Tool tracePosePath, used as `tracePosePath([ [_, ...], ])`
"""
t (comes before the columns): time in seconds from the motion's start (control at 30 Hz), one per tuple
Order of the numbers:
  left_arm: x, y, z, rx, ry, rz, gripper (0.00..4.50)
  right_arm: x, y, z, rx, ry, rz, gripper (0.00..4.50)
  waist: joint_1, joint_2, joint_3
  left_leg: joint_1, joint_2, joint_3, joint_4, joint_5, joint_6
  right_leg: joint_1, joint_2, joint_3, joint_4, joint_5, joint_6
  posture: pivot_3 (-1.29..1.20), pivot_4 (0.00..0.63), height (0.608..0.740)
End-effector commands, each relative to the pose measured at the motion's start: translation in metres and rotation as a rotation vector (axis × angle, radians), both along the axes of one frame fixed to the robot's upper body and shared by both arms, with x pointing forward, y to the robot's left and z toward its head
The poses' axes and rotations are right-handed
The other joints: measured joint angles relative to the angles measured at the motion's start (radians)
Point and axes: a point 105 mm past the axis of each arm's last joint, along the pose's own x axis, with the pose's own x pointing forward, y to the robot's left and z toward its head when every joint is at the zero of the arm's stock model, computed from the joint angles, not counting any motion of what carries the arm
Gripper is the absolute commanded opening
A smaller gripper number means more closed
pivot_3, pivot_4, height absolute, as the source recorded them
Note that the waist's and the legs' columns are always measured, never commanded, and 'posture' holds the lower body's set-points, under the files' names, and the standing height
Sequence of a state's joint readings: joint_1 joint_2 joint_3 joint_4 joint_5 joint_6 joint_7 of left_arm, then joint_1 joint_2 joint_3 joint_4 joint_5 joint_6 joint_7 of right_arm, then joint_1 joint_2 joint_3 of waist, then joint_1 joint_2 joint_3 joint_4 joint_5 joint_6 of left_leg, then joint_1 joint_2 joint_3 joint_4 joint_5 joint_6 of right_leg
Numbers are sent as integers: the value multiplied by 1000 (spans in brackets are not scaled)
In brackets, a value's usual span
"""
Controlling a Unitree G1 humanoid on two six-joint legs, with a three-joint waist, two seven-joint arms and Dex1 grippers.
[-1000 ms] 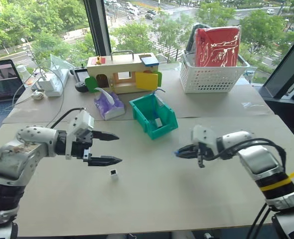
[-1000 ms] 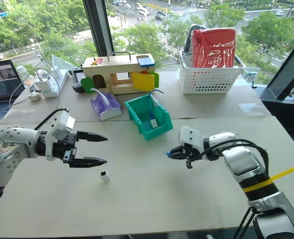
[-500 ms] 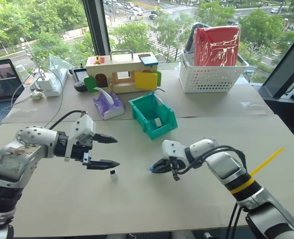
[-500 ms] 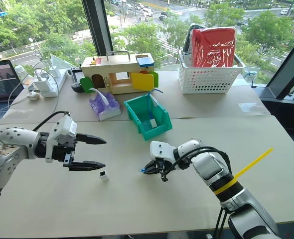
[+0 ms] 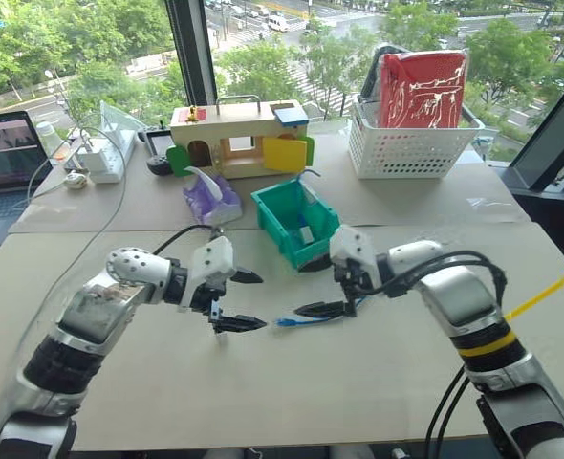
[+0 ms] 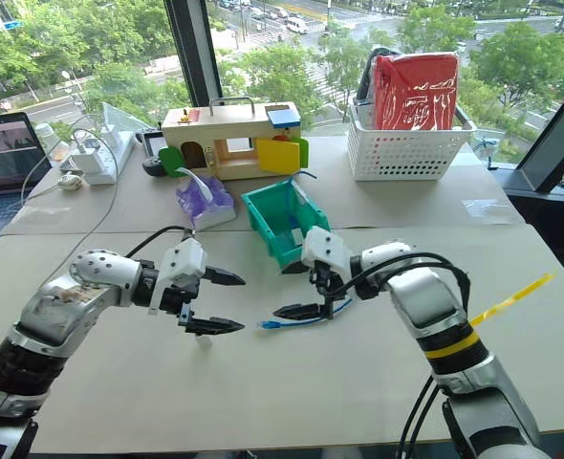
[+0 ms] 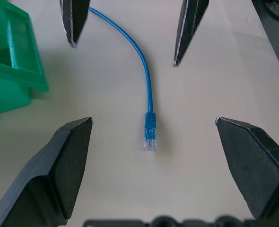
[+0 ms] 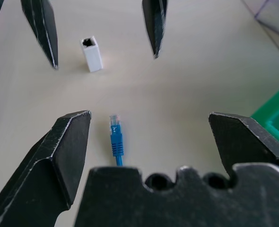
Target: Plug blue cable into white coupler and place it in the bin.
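Presently, your desk (image 5: 406, 373) carries everything of concern, taken here from largest to smallest.

The bin (image 5: 296, 222) sits toward the middle of the desk, nearer its far edge than its near one, with the cut-down front facing the near edge. A small pale item lies inside; you cannot tell what it is. No readable label shows on the bin.

Your right gripper (image 5: 332, 291) hangs just in front of the bin with its fingers spread wide and nothing between them. Your left gripper (image 5: 247, 300) faces it from the left side, likewise spread wide and empty. The two sets of fingertips point toward each other across a short gap.

The blue cable (image 5: 311, 318) lies flat on the desk in that gap, free of both grippers. Its long axis runs roughly parallel to the near edge, curving gently. The clear plug (image 7: 150, 142) is at the end nearer the left gripper and points toward it; the other end passes under the right gripper.

The white coupler (image 8: 91, 54) stands upright on the desk beneath the left gripper's fingers, well apart from the plug, with its dark socket opening facing up. The cable is not plugged in. No brand or writing is legible on cable or coupler.
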State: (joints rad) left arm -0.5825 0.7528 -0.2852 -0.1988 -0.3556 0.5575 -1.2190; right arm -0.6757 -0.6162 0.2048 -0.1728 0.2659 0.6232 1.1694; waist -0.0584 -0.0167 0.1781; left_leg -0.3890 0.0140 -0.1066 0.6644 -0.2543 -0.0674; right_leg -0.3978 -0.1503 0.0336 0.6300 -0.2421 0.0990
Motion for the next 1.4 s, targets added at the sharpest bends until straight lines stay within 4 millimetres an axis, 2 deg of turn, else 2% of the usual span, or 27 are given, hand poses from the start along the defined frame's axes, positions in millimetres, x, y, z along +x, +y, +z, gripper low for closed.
tracePosePath([
  [0.03,3,-1,-18,107,-20,-46,4484,-4,-12,19,24,-63,-64,4435,0,0,0,0,0,0,0,0,0,0,0,0,0,0,0,0,150,740],
  [0.2,23,-10,-36,111,-65,-14,4484,-6,-31,26,44,-115,-169,4435,11,0,0,-1,0,0,0,0,0,0,0,0,-1,0,0,0,150,740],
  [0.3,21,-15,-47,95,-41,-41,4484,-4,-55,30,25,-139,-248,4435,14,0,0,-2,-1,0,0,0,0,0,0,1,-1,0,0,0,150,740],
  [0.37,18,-19,-50,74,-21,-51,4484,-4,-64,34,13,-156,-278,4435,15,0,0,-2,0,0,0,0,0,-1,0,1,-1,0,0,0,150,740],
  [0.57,15,-22,-56,71,4,-56,4484,-3,-68,36,11,-174,-298,4435,12,0,0,-1,0,0,0,0,0,-2,0,1,-2,0,0,0,150,740],
  [0.7,11,-16,-67,125,33,-59,3405,-1,-69,36,7,-184,-304,4500,13,0,0,-1,0,0,0,0,0,-1,0,2,-2,0,0,0,150,740],
  [0.77,9,-11,-70,144,49,-55,2519,-1,-69,36,6,-184,-306,4500,12,0,0,-1,0,0,0,0,0,-1,0,2,-2,0,0,0,150,740],
  [0.87,9,-1,-73,169,54,-30,1593,0,-70,37,4,-187,-307,4500,11,0,0,0,0,0,0,0,0,-1,0,2,-2,0,0,0,150,740],
  [1.0,15,-2,-68,135,32,2,107,1,-68,36,23,-162,-326,4500,11,0,0,0,0,0,0,0,0,-1,0,2,-2,0,0,0,150,740],
  [1.07,16,-12,-57,67,-8,-13,37,-3,-67,41,107,-99,-344,4500,12,0,0,0,0,0,0,0,0,-1,0,2,-2,0,0,0,150,740],
  [1.13,20,-25,-40,-46,-13,10,37,-8,-74,52,200,-43,-370,4500,14,0,0,0,0,0,0,0,0,-1,0,2,-2,0,0,0,150,740],
  [1.23,23,-35,-25,-135,-22,30,37,-11,-87,66,249,-30,-416,4500,20,0,0,-3,-1,0,1,1,0,0,0,2,-1,0,0,0,150,740],
  [1.4,27,-46,2,-282,-37,44,37,-26,-96,94,396,19,-421,4500,19,0,0,-2,-1,0,2,0,0,0,0,2,-2,0,0,0,150,740],
])
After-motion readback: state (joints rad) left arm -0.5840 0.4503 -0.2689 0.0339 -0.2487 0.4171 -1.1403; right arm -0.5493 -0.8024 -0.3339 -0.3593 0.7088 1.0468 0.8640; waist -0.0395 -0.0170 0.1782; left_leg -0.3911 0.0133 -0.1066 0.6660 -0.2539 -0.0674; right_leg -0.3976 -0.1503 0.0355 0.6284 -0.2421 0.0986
